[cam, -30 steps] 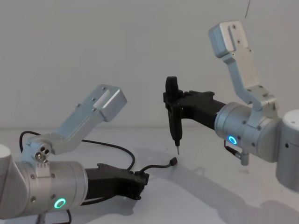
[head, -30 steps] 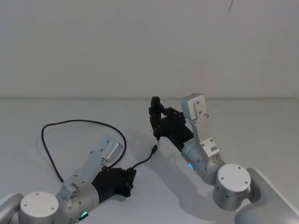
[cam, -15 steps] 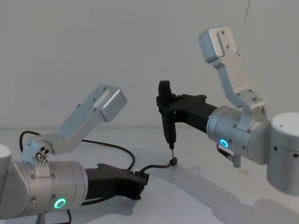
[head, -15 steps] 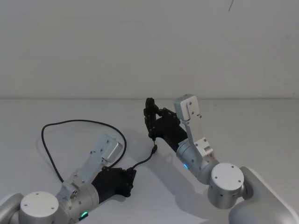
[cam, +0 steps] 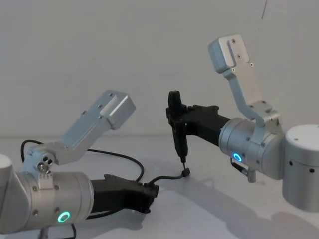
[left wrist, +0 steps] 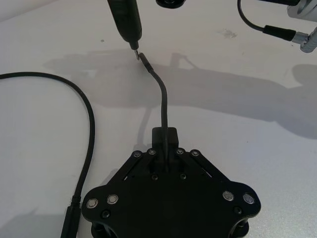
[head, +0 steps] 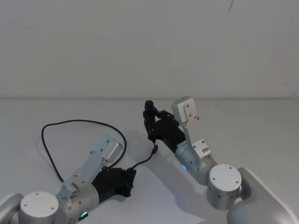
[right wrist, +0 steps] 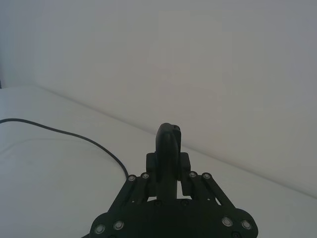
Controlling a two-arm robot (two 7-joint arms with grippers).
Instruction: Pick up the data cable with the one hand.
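Head view: L gripper (head: 127, 178) low on the white table (head: 252, 135), front-left, clamped on the data cable (head: 70, 123) a short way back from its near plug (head: 154, 150). Cable runs from the gripper up-right to that plug, which sits off the table. Rest of the cable lies in a big loose loop on the table, left of center, going back behind the L arm. R gripper (head: 150, 122) is center, holding a black pen-shaped tool (head: 149, 119) pointing down, tip just above the plug.

L wrist view: L gripper (left wrist: 165, 157) fingers together on the cable, pinched at a blocky black bit. Short free end curves away to the plug (left wrist: 143, 58). Tool (left wrist: 126, 20) tip right at the plug end; touching or a hair apart, can't tell. Another stretch of the cable (left wrist: 85, 119) curves past on the table beside the gripper.

R wrist view: R gripper (right wrist: 169, 163) closed around the tool (right wrist: 168, 144), which stands upright betw the fingers. Thin arc of cable (right wrist: 64, 133) on the table beyond.

Chest view: L gripper (cam: 149, 193) low, near the table, jaws shut on the cable. Free end rises right to the plug (cam: 186, 172), clear of the table. R gripper (cam: 175, 119) above it, tool (cam: 177, 130) vertical, tip at the plug. Cable (cam: 119, 156) loop lies on the table behind the L arm.
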